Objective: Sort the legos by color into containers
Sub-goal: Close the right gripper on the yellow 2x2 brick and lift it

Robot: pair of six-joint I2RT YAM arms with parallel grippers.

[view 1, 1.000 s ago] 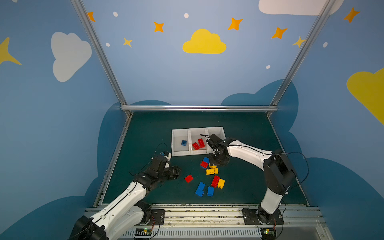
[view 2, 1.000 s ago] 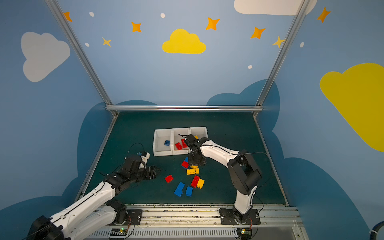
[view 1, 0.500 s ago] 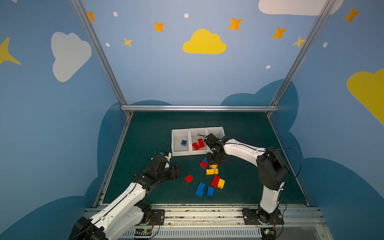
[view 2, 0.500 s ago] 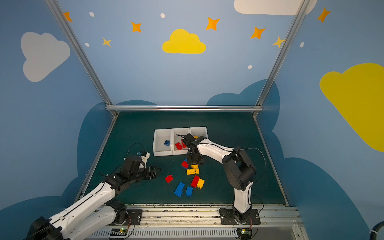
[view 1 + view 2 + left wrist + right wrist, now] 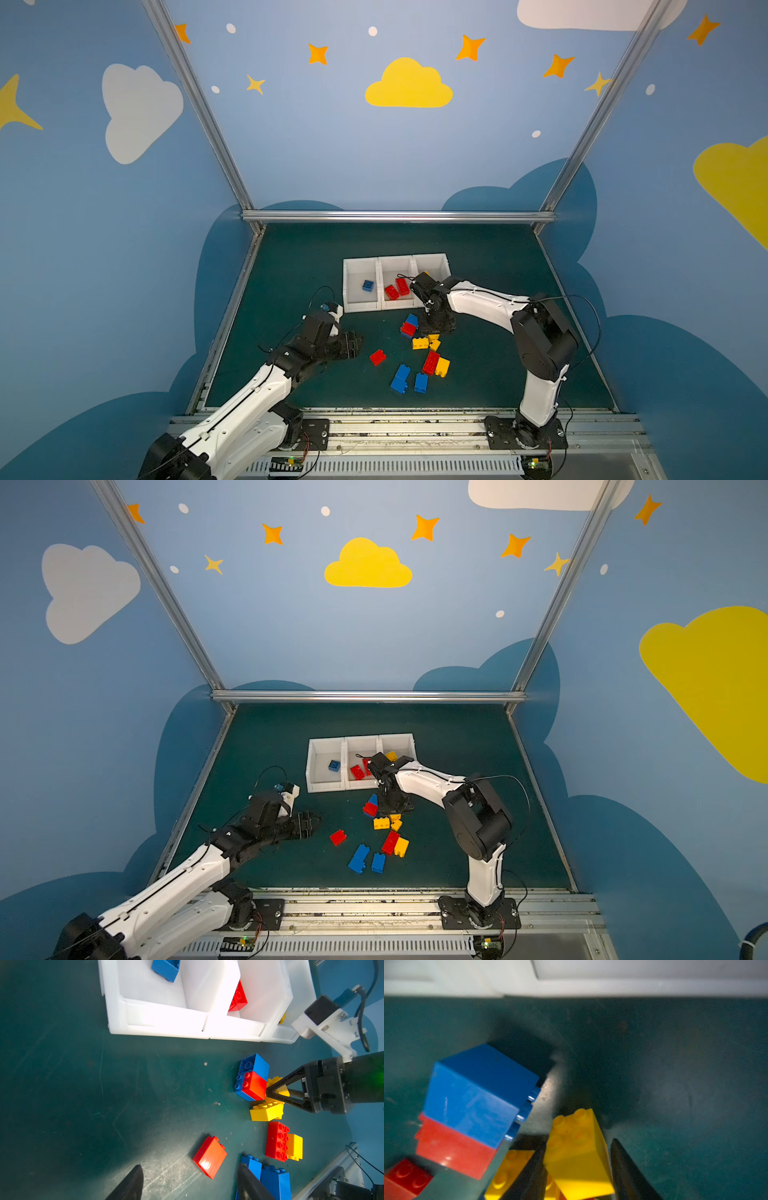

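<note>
Three joined white containers (image 5: pixel 361 306) stand mid-table. The left one holds a blue lego (image 5: pixel 368 285), the middle one two red legos (image 5: pixel 397 289), and the right one a yellow lego (image 5: pixel 390 755). Loose legos lie in front of them. My right gripper (image 5: pixel 434 330) points down into the pile, shut on a small yellow lego (image 5: pixel 577 1147) that rests on the mat beside a blue-on-red stack (image 5: pixel 477 1095). My left gripper (image 5: pixel 191 1186) hovers open and empty, low over the mat. A lone red lego (image 5: pixel 209 1156) lies just ahead of its fingers.
Nearer the front lie two blue legos (image 5: pixel 409 380), a red oblong lego (image 5: pixel 431 362) touching a yellow one (image 5: pixel 443 367), and another yellow lego (image 5: pixel 420 343). Metal rails edge the mat (image 5: pixel 291 270) at left, right and back.
My right gripper's fingers have drawn in around the yellow lego, and that arm's elbow has swung slightly left. The left arm has stayed still.
</note>
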